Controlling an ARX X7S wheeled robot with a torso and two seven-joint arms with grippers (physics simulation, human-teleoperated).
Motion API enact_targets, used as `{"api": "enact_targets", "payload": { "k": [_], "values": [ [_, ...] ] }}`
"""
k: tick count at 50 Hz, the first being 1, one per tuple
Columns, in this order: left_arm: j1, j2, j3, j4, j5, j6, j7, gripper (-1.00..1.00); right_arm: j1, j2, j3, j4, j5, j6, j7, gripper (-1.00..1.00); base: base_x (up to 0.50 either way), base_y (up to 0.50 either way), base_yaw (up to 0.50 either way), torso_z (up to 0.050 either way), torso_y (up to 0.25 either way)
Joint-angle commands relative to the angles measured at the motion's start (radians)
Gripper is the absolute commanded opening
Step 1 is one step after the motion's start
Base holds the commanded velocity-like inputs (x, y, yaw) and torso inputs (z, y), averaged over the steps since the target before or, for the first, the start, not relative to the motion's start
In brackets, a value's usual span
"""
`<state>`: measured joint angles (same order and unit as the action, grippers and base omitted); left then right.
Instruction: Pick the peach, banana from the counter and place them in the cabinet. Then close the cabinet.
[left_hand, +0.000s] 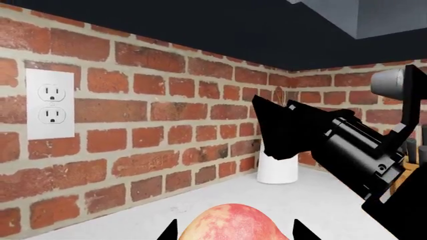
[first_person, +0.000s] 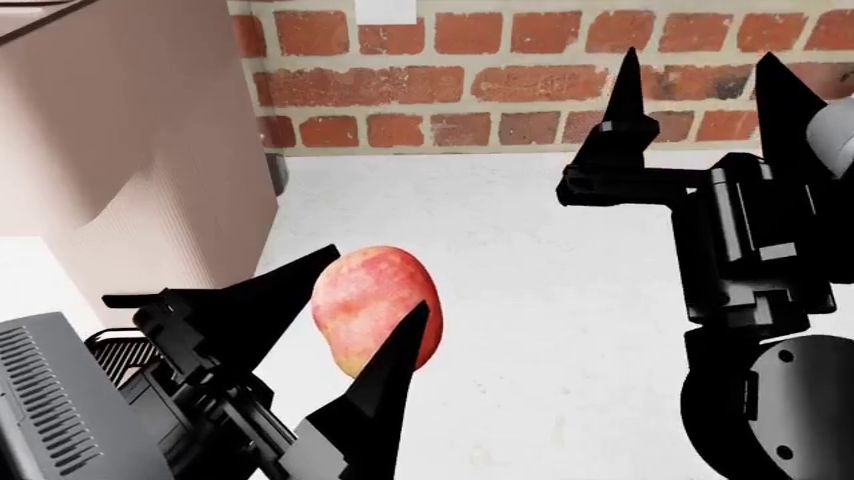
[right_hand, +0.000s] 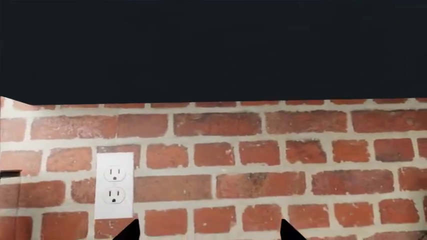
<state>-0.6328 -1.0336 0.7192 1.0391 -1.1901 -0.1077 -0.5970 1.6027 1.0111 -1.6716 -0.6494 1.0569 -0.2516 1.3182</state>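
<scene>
The peach (first_person: 378, 308), mottled red-pink with yellowish patches, sits upright between the left hand's (first_person: 358, 325) fingers above the white bench (first_person: 534, 260).

peach (first_person: 375, 305): mottled red-pink with yellowish patches | desk (first_person: 534, 260): matte white | wall (right_hand: 267, 150): red-orange brick, pale beige mortar | outlet plate (left_hand: 50, 104): white | left end effector (first_person: 350, 325): black | right end effector (first_person: 701, 90): black | jar (left_hand: 277, 169): white | cabinet side (first_person: 120, 150): pale pinkish-tan
</scene>
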Motion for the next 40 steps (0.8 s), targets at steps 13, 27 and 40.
{"api": "enact_targets", "payload": {
  "k": [13,27,40],
  "values": [
    [-0.067,-0.018,0.042,-0.002,-0.024,0.05,-0.038,-1.0,0.005,0.036,0.001,-0.025,0.046,0.034,-0.013,1.0,0.0,0.0,0.0,0.0,0.001],
    [-0.227,0.048,0.061,0.007,0.017,0.015,-0.129,-1.0,0.04,0.157,0.011,-0.136,0.094,0.057,-0.058,1.0,0.0,0.0,0.0,0.0,0.0],
    [-1.536,0.167,1.712,0.008,0.335,0.807,-0.662,-1.0,0.002,0.16,0.005,-0.136,0.051,0.033,-0.056,1.0,0.0,0.0,0.0,0.0,0.0]
  ]
}}
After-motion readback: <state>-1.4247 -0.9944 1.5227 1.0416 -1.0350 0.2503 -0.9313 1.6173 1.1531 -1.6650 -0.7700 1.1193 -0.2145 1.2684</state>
